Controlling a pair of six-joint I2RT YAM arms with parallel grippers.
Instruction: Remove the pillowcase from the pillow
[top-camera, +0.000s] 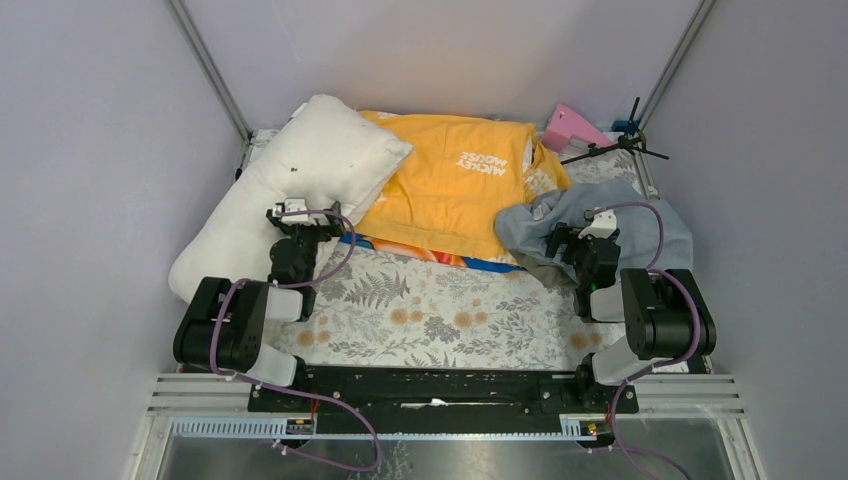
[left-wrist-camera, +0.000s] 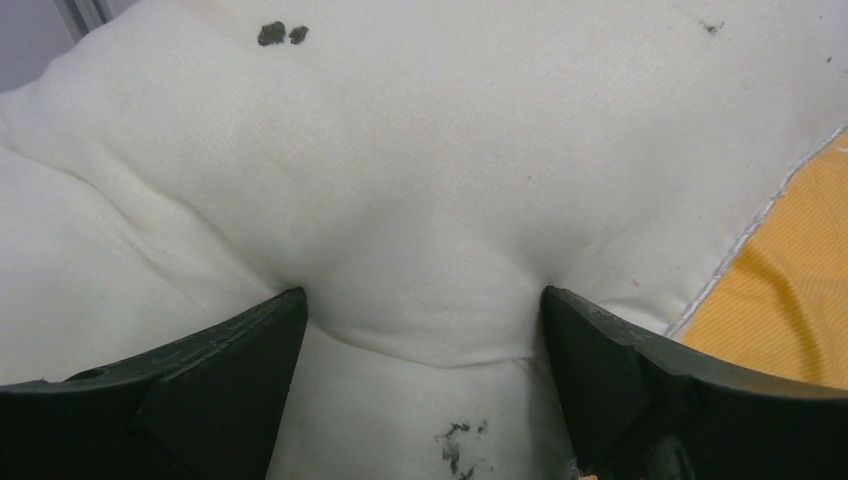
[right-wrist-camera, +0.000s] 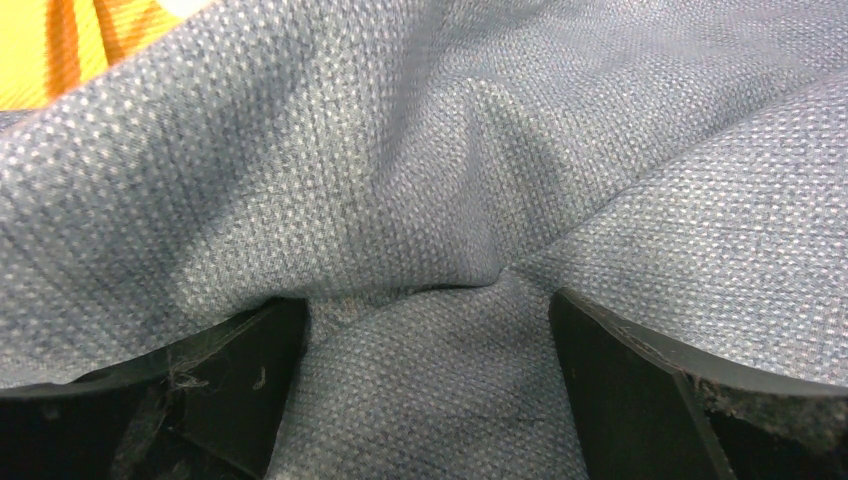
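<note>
Left gripper (left-wrist-camera: 422, 305) and right gripper (right-wrist-camera: 428, 310), both with black fingers spread wide, press into soft fabric and clamp nothing.
The left sits on the plump, bare white pillow (top-camera: 300, 170). The right sits on the wrinkled grey-blue fabric pillowcase (top-camera: 530, 225), heaped well apart. The case looks fully off, so the next move is probably just lifting both arms clear.

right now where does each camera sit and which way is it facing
Top external: above and behind the arm bases, looking down and forward over the floral cloth; both arms show, the white pillow left, the grey-blue pillowcase right.
Left wrist: on the left arm, looking along its open left fingers, pressed into the pillow.
Right wrist: on the right arm, looking along its open right fingers into pillowcase folds.
Shared: top and left wrist views both show the pillow and the orange case.
</note>
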